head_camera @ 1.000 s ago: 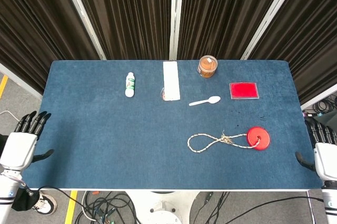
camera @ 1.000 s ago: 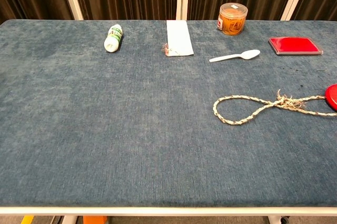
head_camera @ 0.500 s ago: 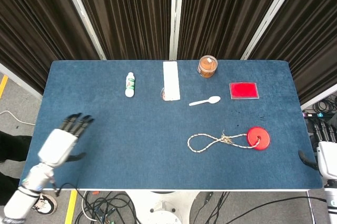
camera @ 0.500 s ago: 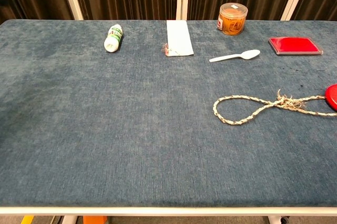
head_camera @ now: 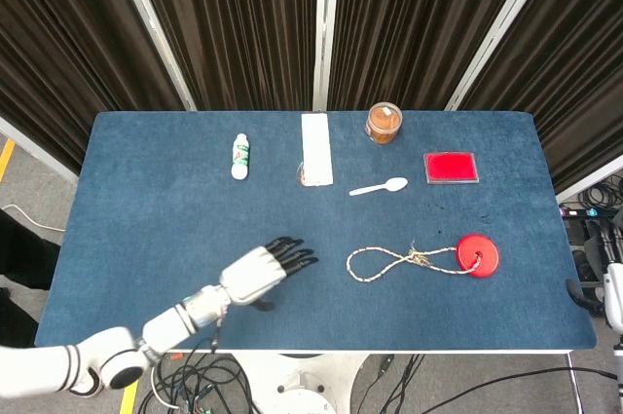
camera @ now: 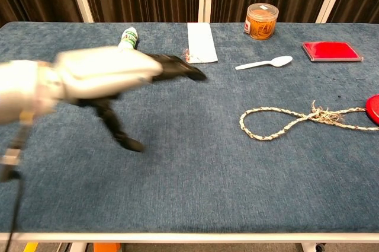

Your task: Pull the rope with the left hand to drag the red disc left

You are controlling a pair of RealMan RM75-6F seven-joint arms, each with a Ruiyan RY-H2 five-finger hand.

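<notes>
The red disc (head_camera: 478, 254) lies flat at the table's right side; only its edge (camera: 373, 109) shows in the chest view. A pale braided rope (head_camera: 394, 262) runs left from it through a frayed knot and ends in a loop (camera: 269, 124). My left hand (head_camera: 265, 272) hovers over the table left of the loop, fingers stretched out toward it and apart, holding nothing; it appears blurred in the chest view (camera: 121, 74). My right hand (head_camera: 608, 287) is beyond the table's right edge, mostly cut off by the frame.
Along the far side lie a white bottle (head_camera: 240, 156), a white paper strip (head_camera: 316, 148), an orange-lidded jar (head_camera: 384, 122), a white plastic spoon (head_camera: 379, 186) and a flat red box (head_camera: 451, 167). The blue cloth table (head_camera: 175, 209) ends near my left forearm.
My left hand has swept from off the table's left edge rightward over the cloth, to just left of the rope loop. The right hand slid further out of frame. Rope and disc have not moved.
</notes>
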